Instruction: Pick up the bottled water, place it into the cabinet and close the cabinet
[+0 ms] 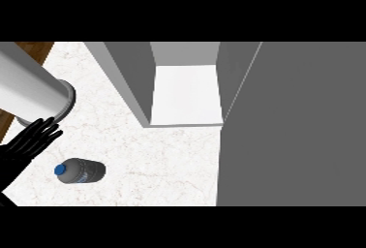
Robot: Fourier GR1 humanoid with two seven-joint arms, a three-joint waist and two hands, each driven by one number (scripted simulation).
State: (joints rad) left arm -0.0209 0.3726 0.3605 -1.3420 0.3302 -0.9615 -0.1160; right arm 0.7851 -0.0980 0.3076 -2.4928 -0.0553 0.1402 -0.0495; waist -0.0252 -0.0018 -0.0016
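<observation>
The bottled water (pixel 80 171) is a grey bottle with a blue cap, resting on the white marble counter (pixel 157 160) at the lower left. My left hand (pixel 28 143) shows at the left edge, open with straight fingers, just above and left of the bottle and apart from it. A white cylinder (pixel 28 87) crosses the upper left corner. The cabinet (pixel 187 94) stands at the back centre with its white floor showing. Its grey door (pixel 293 126) is swung open and fills the right side. My right hand is nowhere in the picture.
The cabinet's grey left wall (pixel 132 77) juts out toward me. A strip of wooden floor (pixel 32 48) shows past the counter's left edge.
</observation>
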